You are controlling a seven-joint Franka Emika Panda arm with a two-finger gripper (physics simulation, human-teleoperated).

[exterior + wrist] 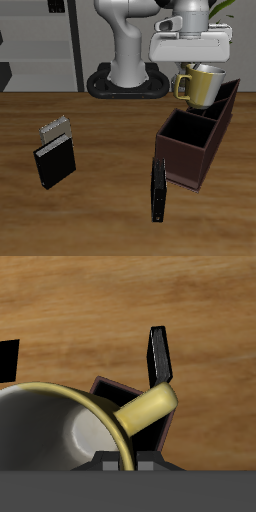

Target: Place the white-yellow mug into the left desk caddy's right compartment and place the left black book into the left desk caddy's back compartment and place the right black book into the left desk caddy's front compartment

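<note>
My gripper (196, 66) is shut on the white-yellow mug (203, 86) and holds it in the air above the farther end of the left desk caddy (190, 160), a long dark brown box. In the wrist view the mug (55, 421) fills the foreground, with its yellowish handle (146, 411) over a caddy corner (108, 388). The left black book (158, 190) stands on edge beside the caddy near the table's front edge, and also shows in the wrist view (158, 356). The right black book (55, 163) stands upright on the far side of the table.
A grey speckled notebook (55, 128) lies just behind the right black book. The robot's base (128, 75) stands at the table's back. Bare wooden tabletop (105, 210) lies between the two books.
</note>
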